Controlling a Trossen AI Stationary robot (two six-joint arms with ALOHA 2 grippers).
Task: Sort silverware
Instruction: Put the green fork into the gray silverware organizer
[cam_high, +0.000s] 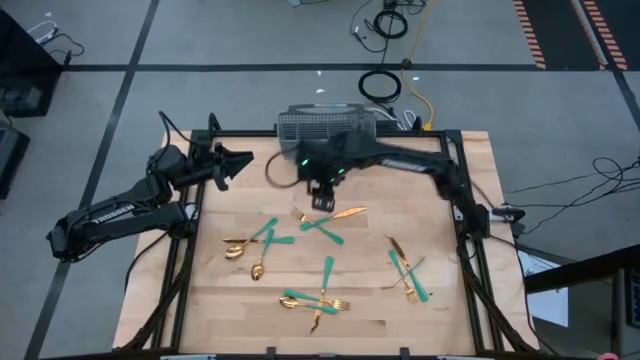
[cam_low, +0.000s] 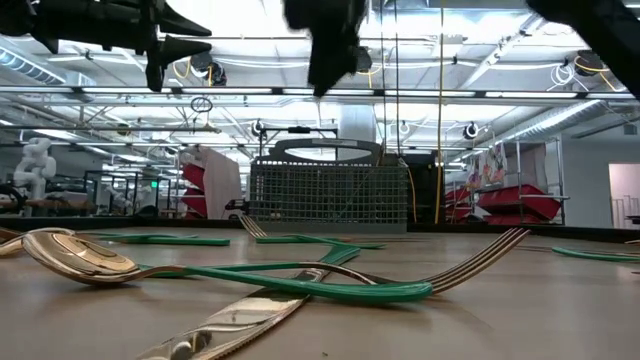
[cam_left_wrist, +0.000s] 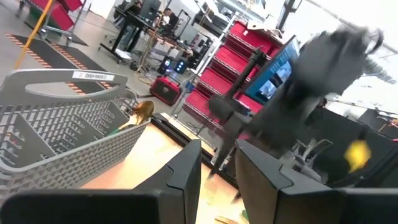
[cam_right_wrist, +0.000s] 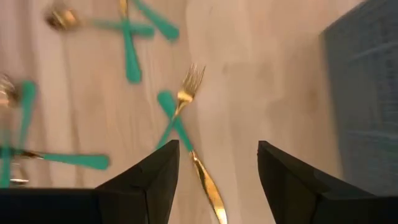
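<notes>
Broadly, the pale wooden counter (cam_high: 230, 300) is strewn with gold-headed, teal-handled silverware (cam_high: 325, 285), spread across its middle and near side. At its far edge a grey wire-mesh basket (cam_high: 325, 125) is set, with one gold spoon head (cam_left_wrist: 142, 111) seen at its rim. The right gripper (cam_high: 322, 195) is held half open and empty above a gold fork (cam_right_wrist: 186, 93). The left gripper (cam_high: 238, 162) is held narrowly parted, empty, beside the basket.

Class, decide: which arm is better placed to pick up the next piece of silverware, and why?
Likely the right: its open pincer hangs over the fork and knife by the basket. The left pincer waits at the table's far-left edge.
</notes>
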